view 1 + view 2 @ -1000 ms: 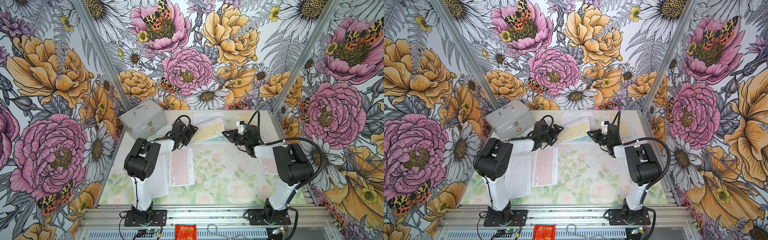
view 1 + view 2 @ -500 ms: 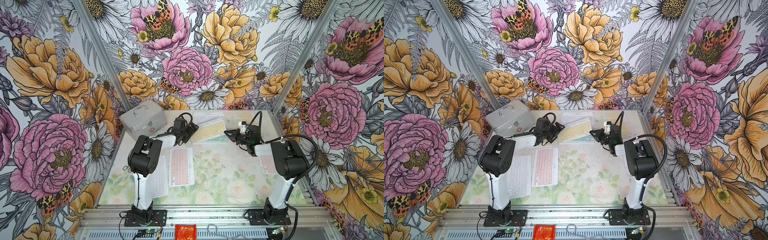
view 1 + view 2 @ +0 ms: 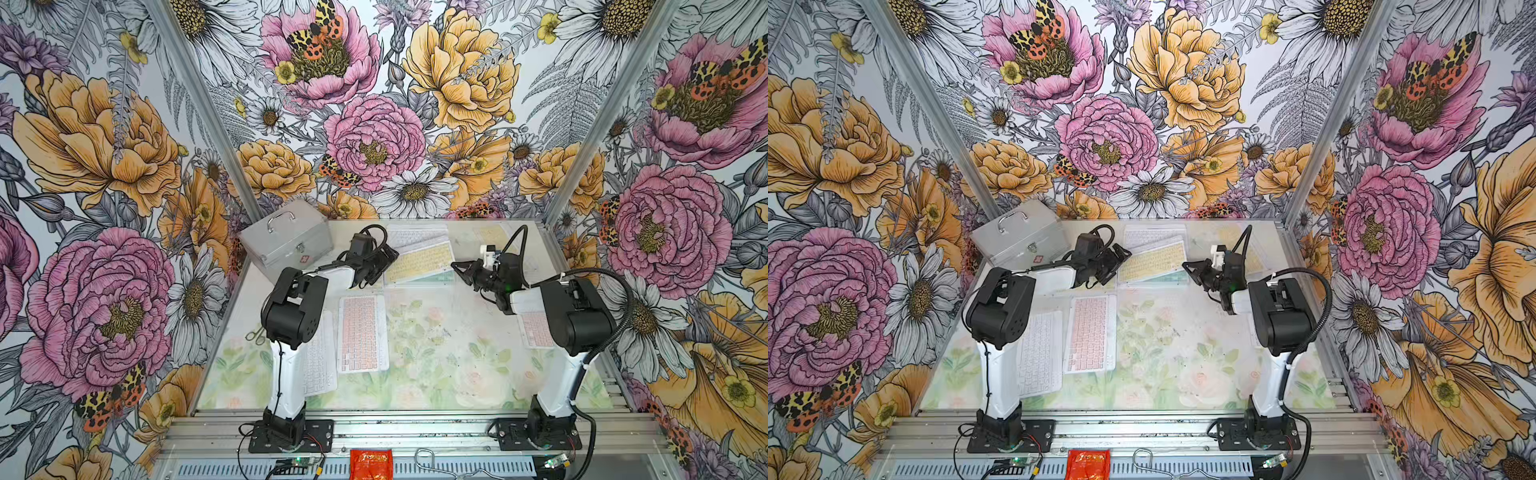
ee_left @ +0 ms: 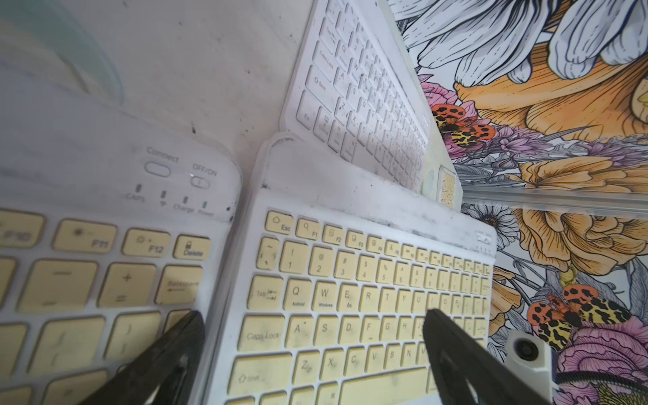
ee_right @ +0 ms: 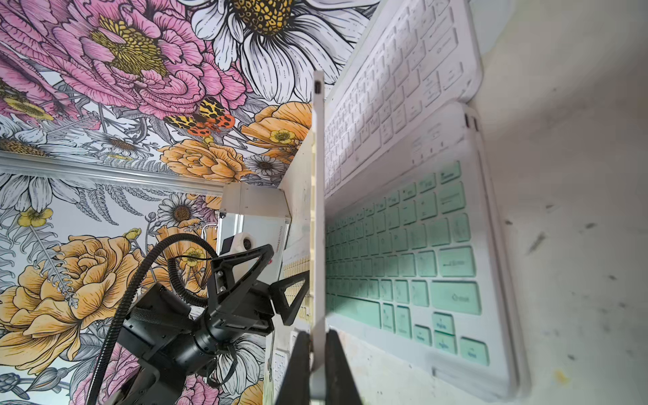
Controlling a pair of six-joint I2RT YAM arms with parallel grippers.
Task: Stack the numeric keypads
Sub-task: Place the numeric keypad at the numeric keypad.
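**Item:** yellow keypad [image 3: 417,261]. Lies far-centre on the table [image 3: 436,357], askew over a mint keypad [image 5: 413,252], with a white keypad [image 3: 413,236] just beyond, toward the far wall. Pinched at its right short edge by the right pincer [image 5: 317,338], clamped tight on the bare frame. Spanned at its left end by the left pincer [image 4: 312,315], spread fully wide and holding nothing. Contact with the keys not determinable.

**Handling (judged):**
- Thin, flat, rigid plastic, and light.
- Smooth-framed, so probably prone to slip or pivot under a one-edge pinch.
- Best taken by the plain border at a short end, never by the keycaps.
- Likely needs support at both ends for a level carry and a square landing on the stack.

**Adjacent keypads:**
- Second yellow keypad [image 4: 105,266], just beside the left end; seen best from the left wrist.
- Third yellow keypad [image 3: 492,235], far right.
- Pink keypad [image 3: 362,332], mid-left.
- Near white keypad [image 3: 322,365], partly under the left arm.
- Right pink keypad [image 3: 536,330], partly under the right arm.

**Obstructions:**
- Silver case [image 3: 286,241], far left, close behind the left arm. Probably limits any swing that way.
- Scissors [image 3: 254,334], at the left table edge, well apart from the work.
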